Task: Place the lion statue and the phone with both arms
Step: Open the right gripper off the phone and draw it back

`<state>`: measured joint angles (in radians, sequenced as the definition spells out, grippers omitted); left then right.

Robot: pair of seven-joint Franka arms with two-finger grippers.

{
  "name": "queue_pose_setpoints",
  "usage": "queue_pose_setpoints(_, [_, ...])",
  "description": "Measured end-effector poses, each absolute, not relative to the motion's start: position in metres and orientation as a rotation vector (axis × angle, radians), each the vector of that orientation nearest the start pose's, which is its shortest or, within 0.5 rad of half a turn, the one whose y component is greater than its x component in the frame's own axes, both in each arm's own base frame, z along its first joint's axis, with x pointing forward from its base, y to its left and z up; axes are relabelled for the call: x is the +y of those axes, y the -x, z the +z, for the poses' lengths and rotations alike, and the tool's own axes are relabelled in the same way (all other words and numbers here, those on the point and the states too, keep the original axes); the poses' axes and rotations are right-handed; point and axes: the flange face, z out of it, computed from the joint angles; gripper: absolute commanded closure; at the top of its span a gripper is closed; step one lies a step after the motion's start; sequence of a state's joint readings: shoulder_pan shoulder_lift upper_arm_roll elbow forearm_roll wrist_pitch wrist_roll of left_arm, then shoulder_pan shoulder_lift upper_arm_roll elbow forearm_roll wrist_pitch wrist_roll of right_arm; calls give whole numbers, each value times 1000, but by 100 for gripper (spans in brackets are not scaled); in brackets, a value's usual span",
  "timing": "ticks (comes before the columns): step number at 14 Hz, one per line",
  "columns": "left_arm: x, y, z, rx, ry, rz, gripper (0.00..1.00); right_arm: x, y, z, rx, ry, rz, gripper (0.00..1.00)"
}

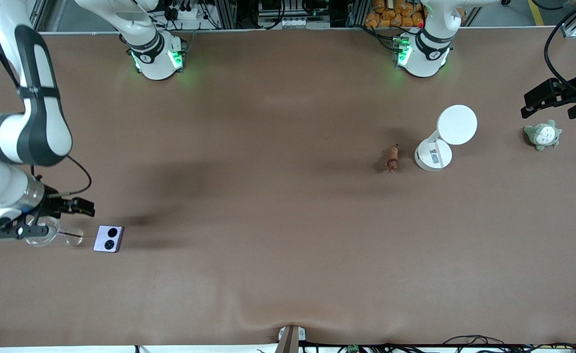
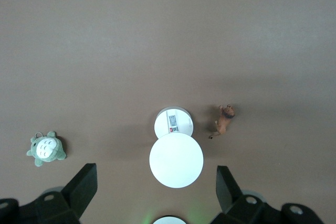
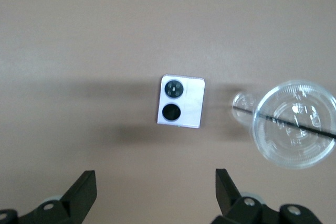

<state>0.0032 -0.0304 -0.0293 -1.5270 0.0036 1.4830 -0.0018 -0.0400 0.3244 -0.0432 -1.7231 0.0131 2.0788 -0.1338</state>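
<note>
Nothing is grasped yet: your right gripper (image 1: 42, 218), fingers spread, hangs lower left beside the pale lavender folded phone (image 1: 109, 239), your left gripper (image 1: 553, 100), apparently spread too, upper right, away from the tiny reddish-brown lion statue (image 1: 392, 158); each must descend.

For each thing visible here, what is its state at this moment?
lion statue: lying on the table, free, beside the white container.
phone: folded, flat, lenses up, free.
white container: upright, with its round head held above its base.
clear cup: upright, empty.
plush toy: lying free.
left gripper: jaws open, empty.
right gripper: jaws open, empty.
</note>
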Motion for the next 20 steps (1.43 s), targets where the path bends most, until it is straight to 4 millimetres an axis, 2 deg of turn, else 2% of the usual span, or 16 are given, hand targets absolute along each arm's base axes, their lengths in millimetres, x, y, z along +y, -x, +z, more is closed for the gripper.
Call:
queue_pose_setpoints(2, [-15,-537,653,40,3137,25,0,-49,-629,433,-75,3142,-35,0])
queue_pose_setpoints(7, [-15,-538,651,38,3138,31,0,-46,-577,542,-71,3132,-22,0])
queue_pose_setpoints(10, [-13,-539,650,32,3138,34,0,-45,-554,586,29,3128,27,0])
queue_pose_setpoints(14, [-12,-540,648,29,3138,40,0,-45,-551,613,56,3128,5,0])
queue_pose_setpoints(20, [-14,-540,647,32,3138,42,0,-45,-552,630,50,3129,-45,0])
